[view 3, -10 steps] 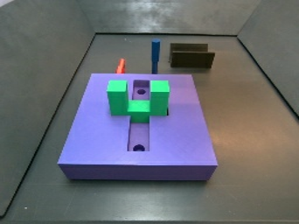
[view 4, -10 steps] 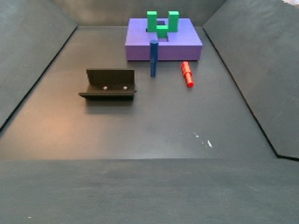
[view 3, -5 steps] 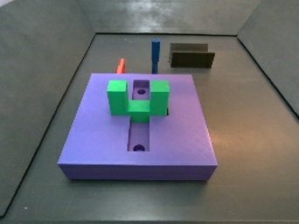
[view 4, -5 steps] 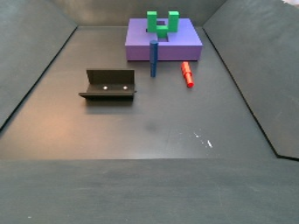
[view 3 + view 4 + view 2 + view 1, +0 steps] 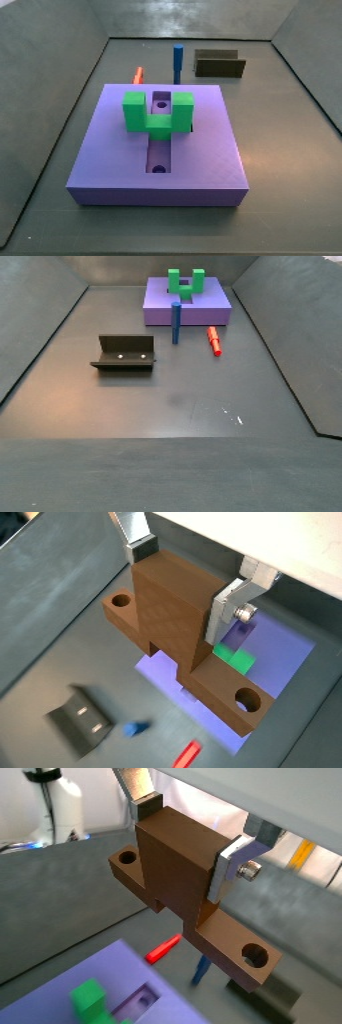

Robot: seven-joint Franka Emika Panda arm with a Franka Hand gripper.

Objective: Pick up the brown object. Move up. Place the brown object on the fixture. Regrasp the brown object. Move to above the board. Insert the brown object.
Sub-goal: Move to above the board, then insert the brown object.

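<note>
Gripping the brown object (image 5: pixel 181 858) high over the floor, well clear of everything below (neither side view catching gripper or bar at all). Clamping it with the gripper (image 5: pixel 187 843) across the thick middle, a silver finger (image 5: pixel 241 858) pressing on each narrow end face, jaws closed firmly on the piece. Running the bar's long axis crosswise to the fingers, a holed end sticking out on either side, as also showing in the opposite wrist view (image 5: pixel 174 607).

Reading a side view from left to right: fixture (image 5: pixel 124 353) standing alone on the floor, then a blue peg (image 5: pixel 177 324) upright just in front of the board (image 5: pixel 201 311), then a red peg (image 5: pixel 214 340) lying flat beside it.

Judging the board to be the next stop. Turning on one relation: the fixture (image 5: pixel 83 719) lying off to one side of the held bar and far below, while the board (image 5: pixel 274 647) and green block (image 5: pixel 238 660) are sitting more nearly beneath, so needing only a small sideways carry before any descent.
</note>
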